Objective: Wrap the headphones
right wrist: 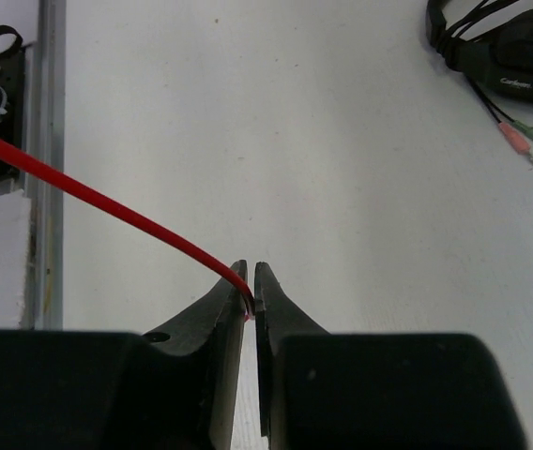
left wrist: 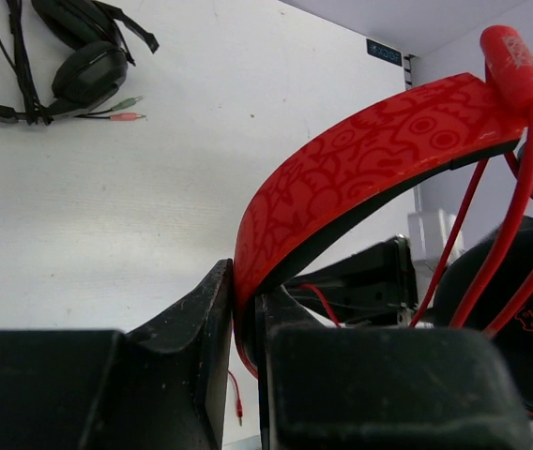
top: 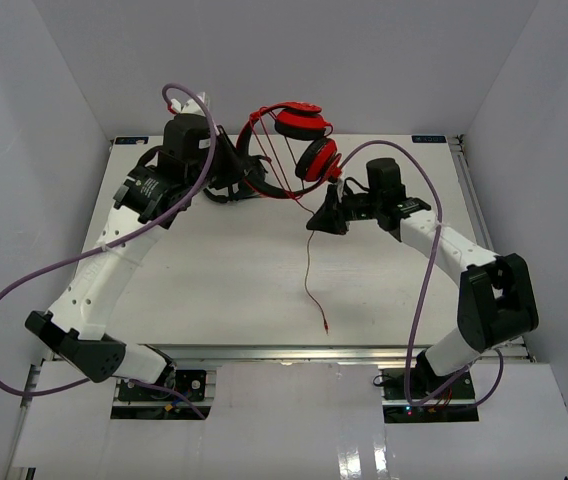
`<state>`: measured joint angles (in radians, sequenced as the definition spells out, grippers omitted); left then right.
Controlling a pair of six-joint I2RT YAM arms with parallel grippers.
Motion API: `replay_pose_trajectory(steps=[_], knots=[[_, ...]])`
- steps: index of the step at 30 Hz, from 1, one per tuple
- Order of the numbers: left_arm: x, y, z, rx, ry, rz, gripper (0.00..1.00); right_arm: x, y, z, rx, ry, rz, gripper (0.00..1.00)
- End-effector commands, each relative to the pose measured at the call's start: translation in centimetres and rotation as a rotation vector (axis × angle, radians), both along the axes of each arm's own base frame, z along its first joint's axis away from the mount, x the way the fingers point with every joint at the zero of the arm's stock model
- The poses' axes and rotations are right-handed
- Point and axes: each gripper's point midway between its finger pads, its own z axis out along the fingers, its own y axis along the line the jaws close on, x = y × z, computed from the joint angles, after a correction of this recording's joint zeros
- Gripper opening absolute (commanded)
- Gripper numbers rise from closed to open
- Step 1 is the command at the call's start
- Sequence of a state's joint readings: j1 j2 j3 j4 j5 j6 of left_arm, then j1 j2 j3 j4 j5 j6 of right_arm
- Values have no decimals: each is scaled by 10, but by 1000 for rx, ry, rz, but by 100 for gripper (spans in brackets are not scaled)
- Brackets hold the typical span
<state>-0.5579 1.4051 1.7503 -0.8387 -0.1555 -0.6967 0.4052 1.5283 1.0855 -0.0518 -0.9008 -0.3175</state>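
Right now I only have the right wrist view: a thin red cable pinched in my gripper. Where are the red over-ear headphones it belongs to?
Observer: The left gripper is shut on the red patterned headband, holding the red over-ear headphones up off the white table, toward its far side.
Operator: How much cable is past my gripper?
Observer: From the right gripper, a long tail of thin red cable trails toward the near edge and ends in its plug.
Operator: Any turns wound yet?
Observer: Several cable strands cross beside a black-padded earcup in the left wrist view. I cannot tell whether they are full wraps.
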Motion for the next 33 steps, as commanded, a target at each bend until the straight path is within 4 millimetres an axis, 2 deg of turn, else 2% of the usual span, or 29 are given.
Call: replay_pose_trajectory(steps=[1,5,8,11,12,18,24,28,33], knots=[[-23,-6,68,-149,-133,-88,0,2,4,8,49,124,37,14],[-27,-13,60,-115,-111,-149,0,3,4,11,91,184,77,18],[-29,-15,46,-95,-76,-172,0,3,5,11,120,220,103,19],[-28,-14,46,-103,-77,-159,0,-5,7,10,170,282,144,20],[-26,-13,47,-105,-79,-146,0,-6,9,17,205,312,153,20],[-11,-9,50,-101,-89,-75,0,-28,13,20,285,400,216,22],[1,-11,40,-88,-56,-39,0,-53,29,6,245,364,244,26],[8,-8,39,-69,-59,-10,0,-49,39,-18,160,315,190,36],[17,1,36,15,-63,25,0,-25,25,-28,106,210,84,53]])
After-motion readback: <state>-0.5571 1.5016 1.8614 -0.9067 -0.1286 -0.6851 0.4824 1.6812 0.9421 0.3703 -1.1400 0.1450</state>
